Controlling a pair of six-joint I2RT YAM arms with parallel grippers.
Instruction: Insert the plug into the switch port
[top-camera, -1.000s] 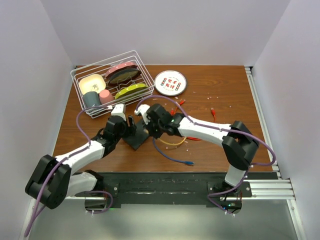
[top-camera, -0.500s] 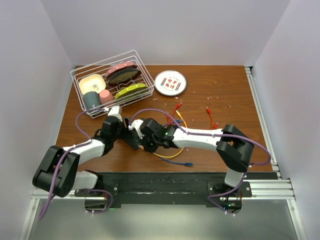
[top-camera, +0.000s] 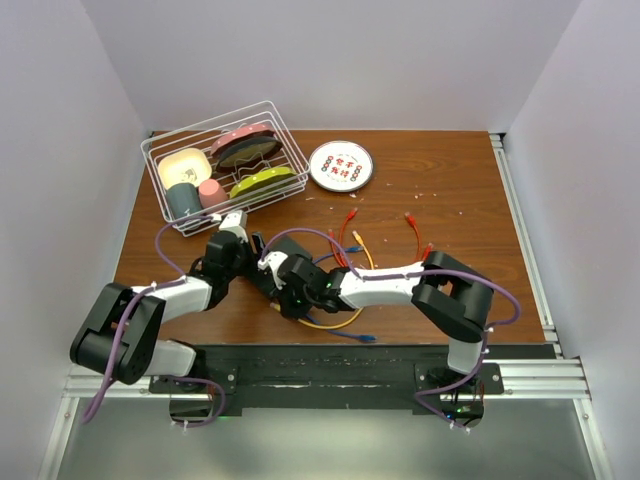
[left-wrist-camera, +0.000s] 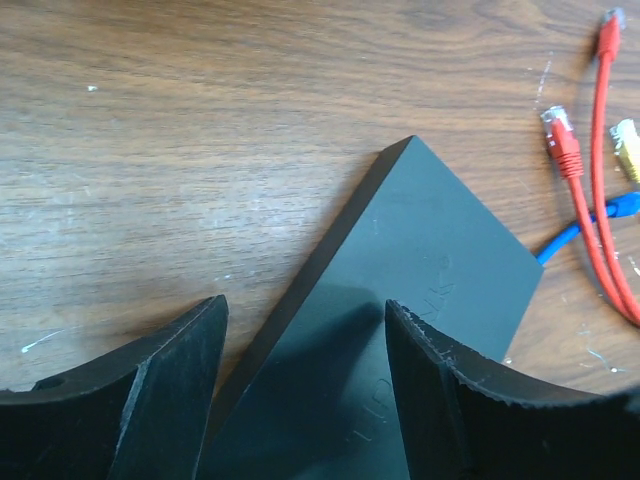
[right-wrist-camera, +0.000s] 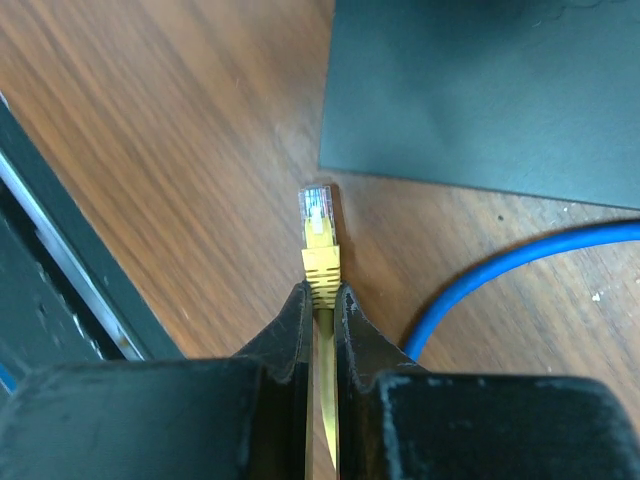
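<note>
The switch lies flat on the table, in its near-left part, between the two arms. In the left wrist view it sits at a slant. One corner points up and away from the camera, and the long axis runs from the bottom of the view up toward the right. The top face is matte black with faint embossed lettering. No view shows the side with the sockets, so it cannot be told which way that side faces.

The left tool is spread wide over the near end of the switch. One finger hangs over the wood beside the long edge and the other is over the top face. Whether either one touches the box cannot be told.

The right tool is closed tight on the plug, gripping the yellow boot. The plug's long axis is in line with the fingers. Its clear tip points straight away from the tool toward the near corner of the switch. The tip is close to that corner but apart from it, with bare wood between them.

A blue cable curves over the table to the right of the plug. Two red cables lie past the far end of the switch. From above, the yellow cable loops beneath the right forearm. The round patterned plate sits well apart at the back.
</note>
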